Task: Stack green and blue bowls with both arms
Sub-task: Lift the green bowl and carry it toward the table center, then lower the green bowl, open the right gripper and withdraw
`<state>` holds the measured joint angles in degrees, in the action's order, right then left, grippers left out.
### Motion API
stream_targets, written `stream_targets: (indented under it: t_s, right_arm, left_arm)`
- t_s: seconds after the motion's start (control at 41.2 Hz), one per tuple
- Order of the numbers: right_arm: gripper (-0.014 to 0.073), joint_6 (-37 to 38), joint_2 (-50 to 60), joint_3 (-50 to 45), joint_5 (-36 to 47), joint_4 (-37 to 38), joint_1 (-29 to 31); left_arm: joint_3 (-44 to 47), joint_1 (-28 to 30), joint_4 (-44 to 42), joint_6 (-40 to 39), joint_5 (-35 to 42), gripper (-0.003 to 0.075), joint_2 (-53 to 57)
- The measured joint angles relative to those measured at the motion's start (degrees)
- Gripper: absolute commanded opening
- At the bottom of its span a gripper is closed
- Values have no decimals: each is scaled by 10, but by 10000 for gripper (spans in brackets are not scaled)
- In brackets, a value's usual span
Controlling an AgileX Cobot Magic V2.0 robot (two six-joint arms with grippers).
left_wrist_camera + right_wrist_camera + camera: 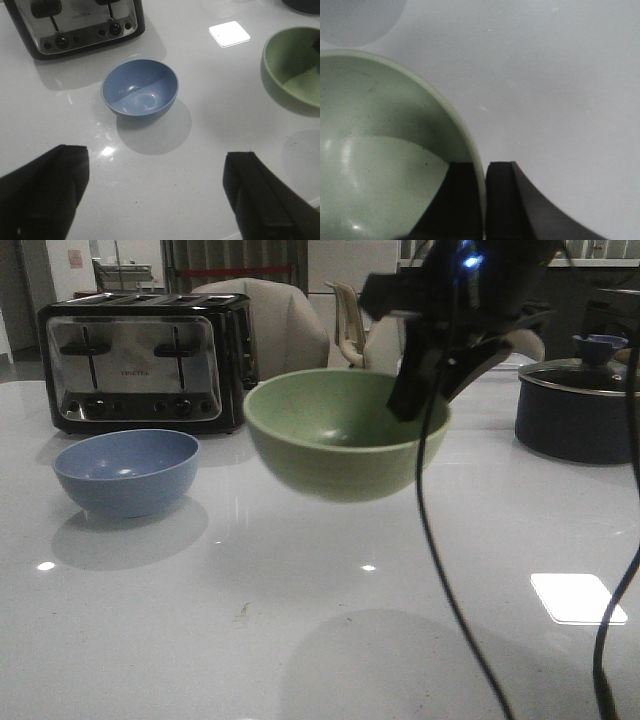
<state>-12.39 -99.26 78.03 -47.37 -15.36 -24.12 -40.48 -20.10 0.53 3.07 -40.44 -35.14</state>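
Black right arm [460,310] with a blue light, thin black cable [440,540], dark wedge-shaped fingers [507,200].

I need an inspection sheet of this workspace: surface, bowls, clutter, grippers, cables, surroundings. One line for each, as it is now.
Surface: white glossy table, light glare patches.
Job's things: green bowl lifted off the table, held by its rim; blue bowl upright on the table, empty, not stacked.
Clutter: toaster behind the blue bowl; dark lidded pot at far right.
Grippers: right gripper shut on the green bowl's rim, one finger inside, one outside; left gripper open, above the table near the blue bowl.
Cables: black cable hangs from the right arm.
Surroundings: chairs behind the table, dim room.
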Motion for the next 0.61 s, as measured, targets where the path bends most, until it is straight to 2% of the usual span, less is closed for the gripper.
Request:
stream_targets:
  t_s: [0.146, 0.34, 0.412, 0.558, 0.606]
  right_arm:
    - [39, 1, -42, -1, 23, 0, -23]
    - [50, 1, -93, -1, 38, 0, -24]
    - [125, 1, -109, -1, 39, 0, -24]
    - [417, 1, -117, -1, 44, -1, -24]
    - [469, 2, -118, -1, 44, -1, -24]
  left_arm:
    - [0, 0, 0, 0, 0, 601, 0]
    - [0, 0, 0, 0, 0, 601, 0]
    - [0, 0, 0, 0, 0, 601, 0]
    - [0, 0, 0, 0, 0, 601, 0]
    - [0, 0, 0, 0, 0, 601, 0]
